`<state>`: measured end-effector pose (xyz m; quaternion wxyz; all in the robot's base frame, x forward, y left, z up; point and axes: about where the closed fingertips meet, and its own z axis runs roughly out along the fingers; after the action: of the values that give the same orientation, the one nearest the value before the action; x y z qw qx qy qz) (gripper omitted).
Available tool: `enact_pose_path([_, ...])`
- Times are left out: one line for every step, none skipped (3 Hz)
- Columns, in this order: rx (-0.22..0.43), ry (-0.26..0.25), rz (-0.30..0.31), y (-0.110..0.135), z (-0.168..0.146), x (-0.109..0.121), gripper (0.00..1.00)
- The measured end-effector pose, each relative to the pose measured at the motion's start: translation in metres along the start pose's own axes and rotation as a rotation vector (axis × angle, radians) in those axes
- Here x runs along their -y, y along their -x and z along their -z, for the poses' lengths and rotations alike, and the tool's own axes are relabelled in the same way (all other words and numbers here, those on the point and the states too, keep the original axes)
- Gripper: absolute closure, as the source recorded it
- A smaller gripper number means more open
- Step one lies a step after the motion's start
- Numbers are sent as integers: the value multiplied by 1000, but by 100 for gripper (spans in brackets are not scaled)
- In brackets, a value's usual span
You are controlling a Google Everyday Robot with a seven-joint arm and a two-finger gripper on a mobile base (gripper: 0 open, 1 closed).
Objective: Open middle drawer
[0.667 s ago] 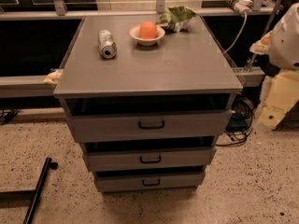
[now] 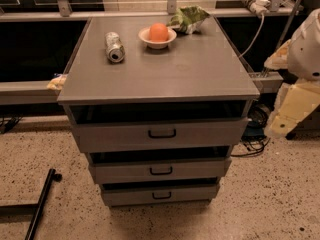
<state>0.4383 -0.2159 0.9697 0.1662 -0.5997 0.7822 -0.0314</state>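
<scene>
Three grey drawers stack under the front edge of the table. The middle drawer sits between the top drawer and the bottom drawer, with its black loop handle at the centre of its front and a dark gap above it. On the table, a can lies on its side near the left edge. A bowl holding an orange fruit stands by the far edge, with a green bag just beside it. The gripper hangs beyond the right edge, near the front right corner and well apart from the handle; it is mostly open.
</scene>
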Motion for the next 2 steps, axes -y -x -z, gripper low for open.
enact_pose_path([57,31,-15,-8,-37,-6,42])
enact_pose_path([162,78,-39,-17,-95,-12,65])
